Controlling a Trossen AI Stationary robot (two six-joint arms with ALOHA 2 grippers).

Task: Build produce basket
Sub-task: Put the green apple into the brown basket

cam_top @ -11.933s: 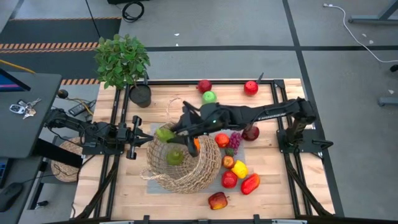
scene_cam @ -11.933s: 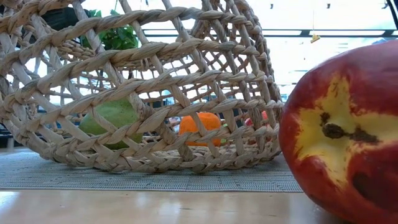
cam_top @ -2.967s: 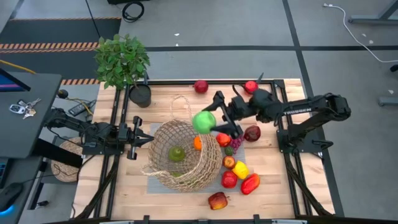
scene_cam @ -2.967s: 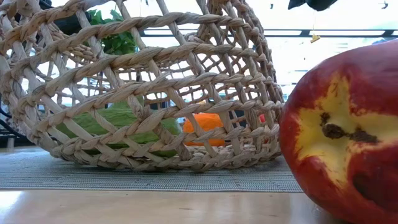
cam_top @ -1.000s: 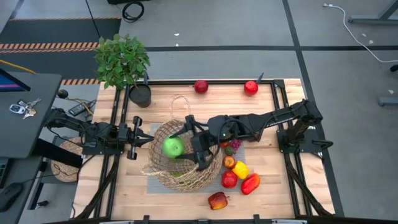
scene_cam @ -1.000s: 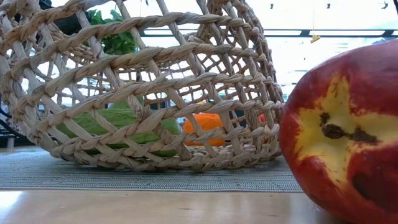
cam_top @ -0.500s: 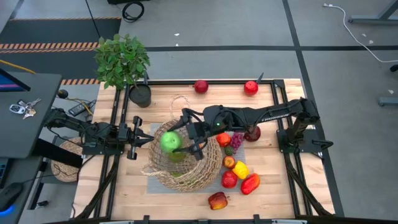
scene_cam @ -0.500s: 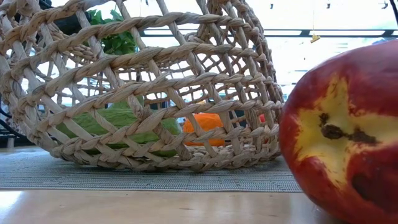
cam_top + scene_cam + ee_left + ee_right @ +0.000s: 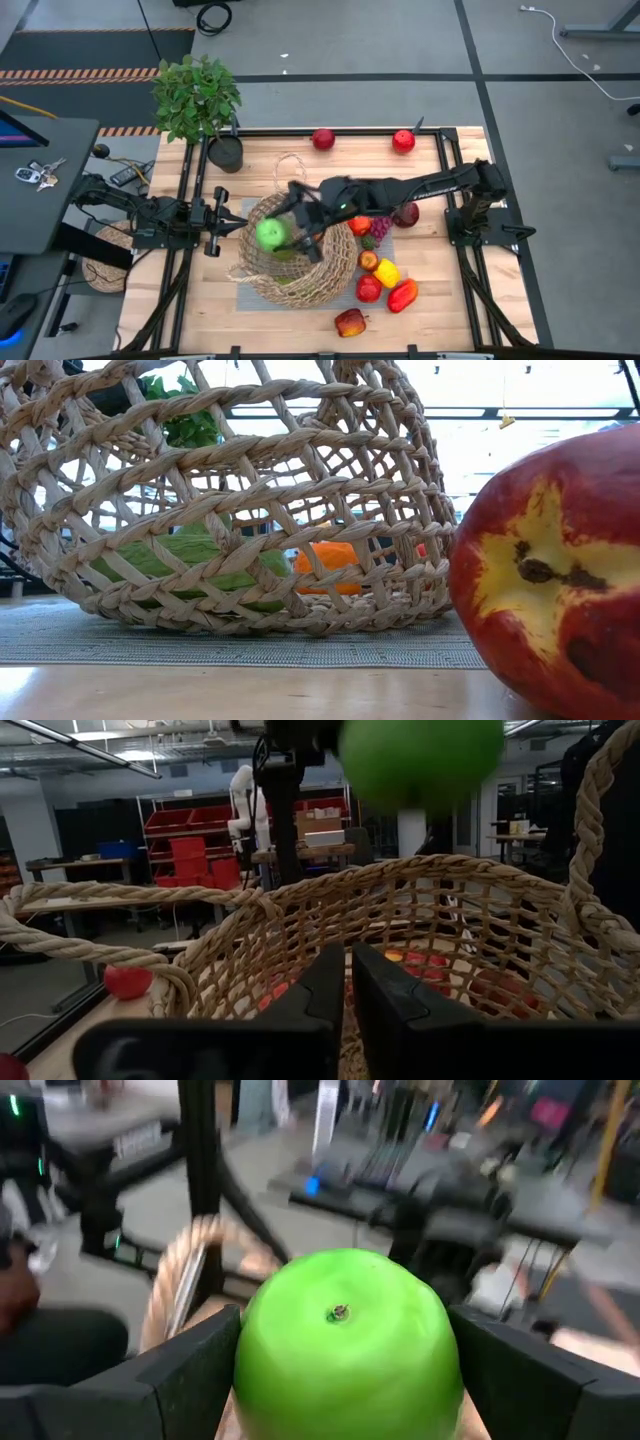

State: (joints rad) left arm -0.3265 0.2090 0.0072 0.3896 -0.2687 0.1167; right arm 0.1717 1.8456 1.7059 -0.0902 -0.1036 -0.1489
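Worktop [image 9: 200, 300]: pale wood slats in a black frame. Potted leafy plant [image 9: 197, 96] at the far left corner.

Basket [image 9: 330, 272]: large tan wicker, open weave, on a grey mat [image 9: 240, 281] left of centre. In the low view its weave fills the picture's left [image 9: 230, 510]; a green piece [image 9: 160, 555] and an orange piece [image 9: 335, 555] lie inside on its floor.

Right arm [image 9: 430, 184]: reaches from the right side across the worktop to the basket. Right claw [image 9: 284, 233] over the basket's opening, clamped wide on a green apple [image 9: 271, 234]. Right wrist view: apple [image 9: 345, 1345] sits squarely between the two dark fingers [image 9: 185, 1370], stem end toward the camera, a bit of basket rim [image 9: 180, 1280] behind it. Apple is above the basket's inside, clear of the pieces on its floor.

Left arm [image 9: 150, 215]: lies along the left edge, left claw [image 9: 215, 222] just beside the basket's left rim. Left wrist view: fingers [image 9: 335, 985] pressed together, nothing between them, facing the basket wall [image 9: 420, 910]; the green apple [image 9: 420, 755] hangs above the rim.

Loose produce: cluster right of the basket with purple grapes [image 9: 377, 227], dark red fruit [image 9: 405, 214], a yellow piece [image 9: 386, 271] and red pieces [image 9: 369, 288]. One red-and-yellow fruit [image 9: 350, 322] near the front edge, looming at the low view's right [image 9: 555, 575]. Two red fruits at the far edge [image 9: 323, 139], [image 9: 403, 141], well apart from the basket.
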